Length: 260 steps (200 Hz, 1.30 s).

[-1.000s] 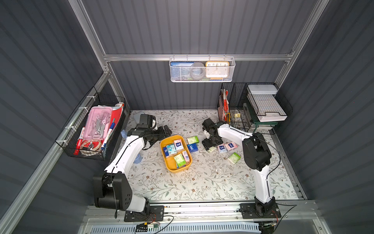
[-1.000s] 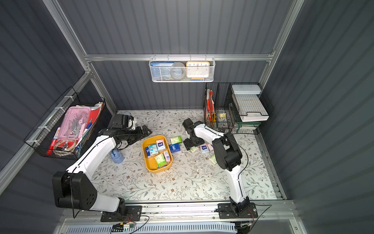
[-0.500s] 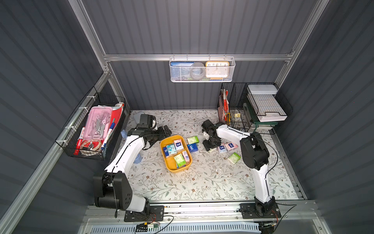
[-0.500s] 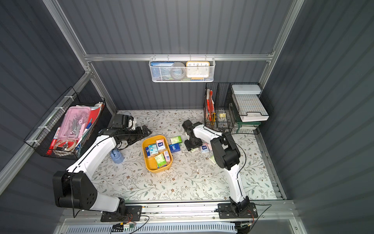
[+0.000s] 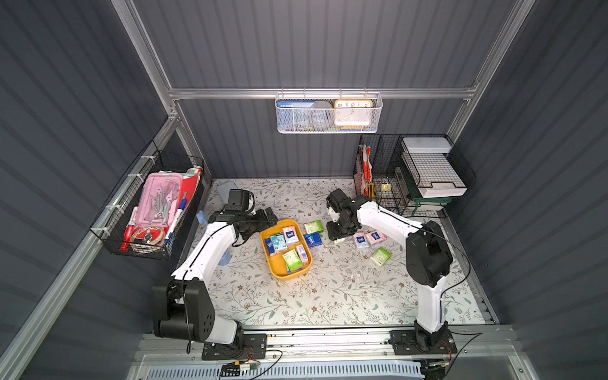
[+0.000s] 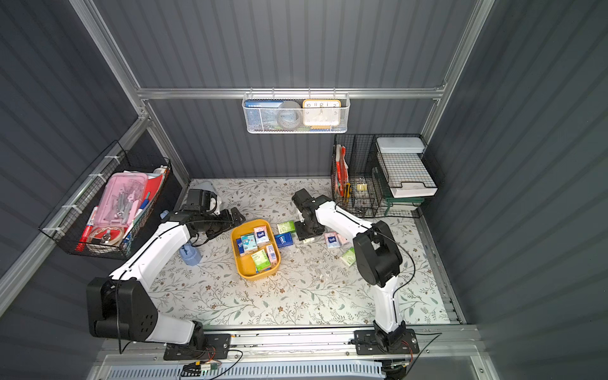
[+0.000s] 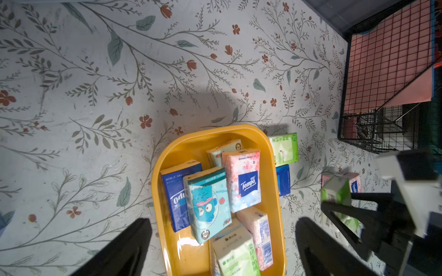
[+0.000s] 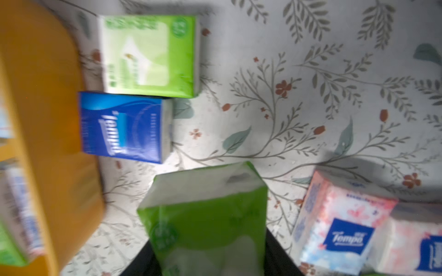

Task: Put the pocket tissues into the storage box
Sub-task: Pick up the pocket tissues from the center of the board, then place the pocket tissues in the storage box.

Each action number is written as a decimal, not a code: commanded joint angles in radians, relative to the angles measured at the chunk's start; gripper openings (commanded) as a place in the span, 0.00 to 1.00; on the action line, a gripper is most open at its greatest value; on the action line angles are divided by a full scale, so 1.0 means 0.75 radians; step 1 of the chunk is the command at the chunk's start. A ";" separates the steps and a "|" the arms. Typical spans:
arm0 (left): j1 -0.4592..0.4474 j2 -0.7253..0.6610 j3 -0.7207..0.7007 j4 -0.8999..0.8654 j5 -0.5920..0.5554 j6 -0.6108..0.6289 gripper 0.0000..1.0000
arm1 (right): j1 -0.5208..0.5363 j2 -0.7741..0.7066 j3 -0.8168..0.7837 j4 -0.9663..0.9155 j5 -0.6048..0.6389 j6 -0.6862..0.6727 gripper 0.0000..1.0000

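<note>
The right gripper (image 5: pixel 338 234) is closed narrowly on a green packet (image 8: pixel 205 215) of pocket tissues, which stands on end between its fingers. Whether the packet is clear of the floral mat (image 5: pixel 329 296) I cannot tell. Between this gripper and the storage box (image 7: pixel 156 181) lie a dark blue packet (image 8: pixel 124 126) and a second green packet (image 8: pixel 148 55), both just beside the box's rim. On the gripper's other side a pink Tempo packet (image 8: pixel 342 229) touches another pink packet (image 8: pixel 411 239), both near its fingers. A third green packet (image 5: pixel 381 256) lies beyond them. Behind the gripper bare mat runs to the black wire rack (image 5: pixel 378 184).

The left gripper (image 7: pixel 222 223) hangs with its jaws wide, the box just ahead of it.

The box is shallow, mustard-yellow and round-cornered, with part of its floor bare. Seven packets can be counted inside: one dark blue, one light blue with a cartoon face, two pink, one green, one pale, half hidden, and another partly under the green one. Outside are six: three green, one dark blue, two pink.
</note>
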 commanded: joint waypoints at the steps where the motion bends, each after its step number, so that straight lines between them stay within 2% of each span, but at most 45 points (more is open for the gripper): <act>1: 0.003 -0.021 -0.021 0.014 -0.021 -0.003 0.99 | 0.075 -0.060 -0.015 -0.013 -0.012 0.129 0.50; 34: 0.043 -0.049 -0.051 0.018 -0.025 -0.003 0.99 | 0.208 -0.124 -0.003 0.029 -0.026 0.229 0.50; 75: 0.156 -0.102 -0.099 -0.005 0.011 -0.003 0.99 | 0.341 -0.130 0.017 0.191 -0.116 0.344 0.50; 122: 0.179 -0.137 -0.102 -0.040 -0.002 0.019 0.99 | 0.455 0.019 0.135 0.283 -0.147 0.371 0.50; 183: 0.183 -0.177 -0.094 -0.064 0.014 0.027 0.99 | 0.521 0.198 0.274 0.321 -0.159 0.380 0.51; 215: 0.183 -0.173 -0.094 -0.066 0.027 0.027 0.99 | 0.533 0.238 0.306 0.288 -0.147 0.371 0.51; 260: 0.184 -0.164 -0.081 -0.060 0.038 0.022 0.99 | 0.537 0.242 0.307 0.281 -0.142 0.364 0.57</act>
